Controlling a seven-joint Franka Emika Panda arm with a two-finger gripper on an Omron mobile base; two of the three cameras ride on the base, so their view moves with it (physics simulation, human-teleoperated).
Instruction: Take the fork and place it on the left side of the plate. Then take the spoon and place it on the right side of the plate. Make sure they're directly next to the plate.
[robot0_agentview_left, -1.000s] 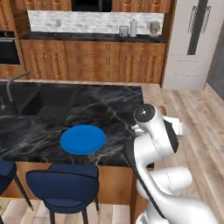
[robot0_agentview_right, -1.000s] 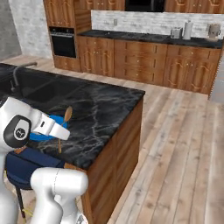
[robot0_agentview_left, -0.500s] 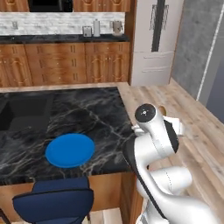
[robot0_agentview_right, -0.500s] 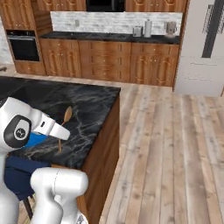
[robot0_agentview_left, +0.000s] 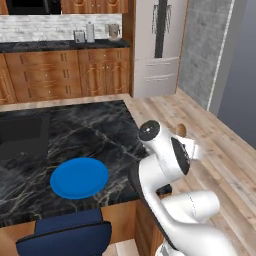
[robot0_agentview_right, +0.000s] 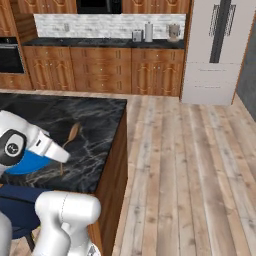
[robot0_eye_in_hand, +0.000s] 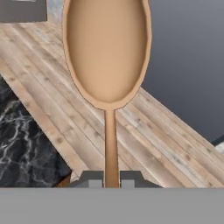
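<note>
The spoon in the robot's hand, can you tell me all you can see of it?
The spoon looks wooden, plain light tan, with a wide oval bowl and a thin straight handle. The gripper is shut on the handle's middle, so the bowl points away from the hand, over the floorboards beyond the counter's edge. Nothing else touches it. From the right base view its bowl shows above the dark marble counter.

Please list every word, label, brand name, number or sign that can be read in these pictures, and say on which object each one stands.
There are none: no readable text in any view.
The blue plate is plain.
The wooden spoon in the gripper is unmarked.
The canisters on the far counter, and the fridge, show no readable label.
</note>
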